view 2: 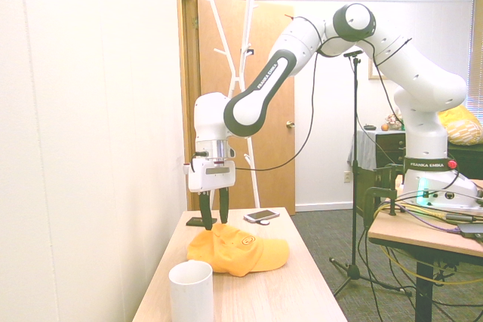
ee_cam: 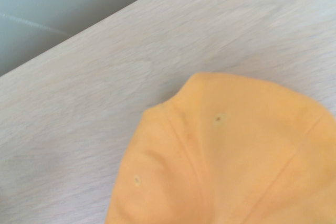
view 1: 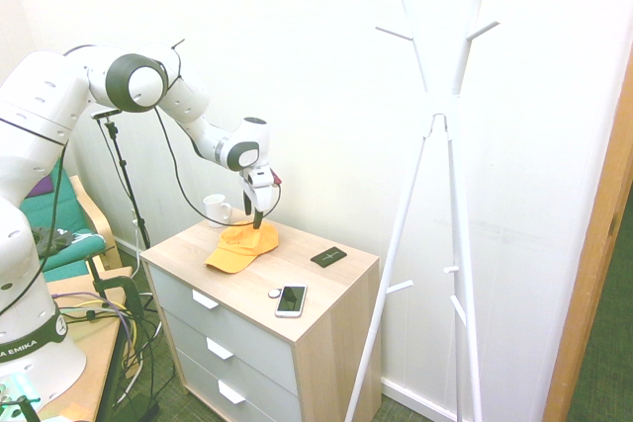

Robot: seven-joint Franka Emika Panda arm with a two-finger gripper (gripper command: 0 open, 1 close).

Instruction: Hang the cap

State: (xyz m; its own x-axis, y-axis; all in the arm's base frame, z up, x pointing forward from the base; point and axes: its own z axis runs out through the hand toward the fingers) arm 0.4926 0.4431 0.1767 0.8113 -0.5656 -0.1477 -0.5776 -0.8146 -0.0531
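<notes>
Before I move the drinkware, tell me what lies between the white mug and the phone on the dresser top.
The orange-yellow cap lies between the mug and the phone, as the second exterior view shows.

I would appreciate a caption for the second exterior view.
White robot arm with open black jaws above an orange-yellow fabric cap beside a white mug.

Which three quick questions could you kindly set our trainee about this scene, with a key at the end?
1. True or false: the cap lies on the dresser, not on the coat stand.
2. What color is the mug?
A) green
B) white
C) black
3. Fill in the blank: the claw has its two fingers standing ____, at the cap's crown.

Key: 1 true; 2 B; 3 apart
</notes>
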